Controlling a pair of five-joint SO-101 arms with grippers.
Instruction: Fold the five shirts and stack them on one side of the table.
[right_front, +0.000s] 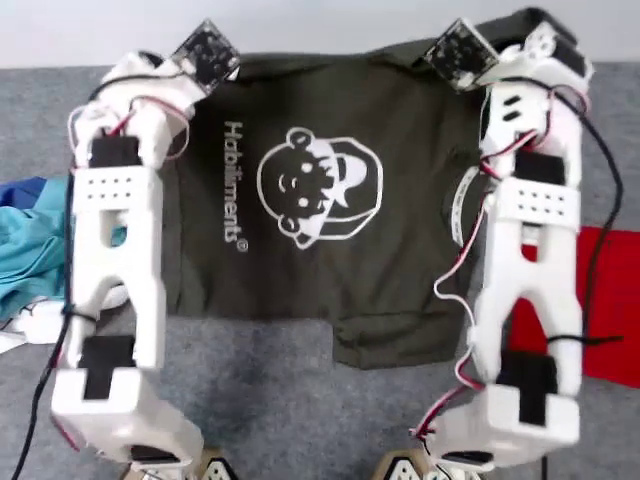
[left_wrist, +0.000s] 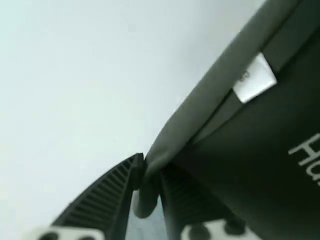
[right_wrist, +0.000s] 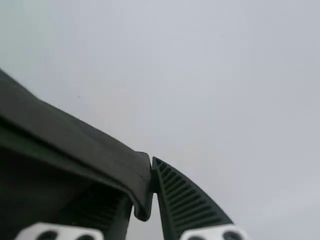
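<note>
Left gripper (left_wrist: 150, 171) and right gripper (right_wrist: 143, 186) each clenched on the far edge of the dark green shirt (right_front: 385, 290) (body hanging stretched over the grey table (right_front: 260, 405)), so beware a shallow pinch slipping mid-fold and leaving one side dropped, skewed.

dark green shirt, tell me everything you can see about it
The dark green shirt looks like soft knit cotton. A white cartoon face and white lettering are on the side facing up, and a small white label sits by its edge. It hangs stretched between the grippers over the grey table, with a flap sticking out at the near edge. At the far edge, the left gripper and right gripper each pinch a corner.
</note>
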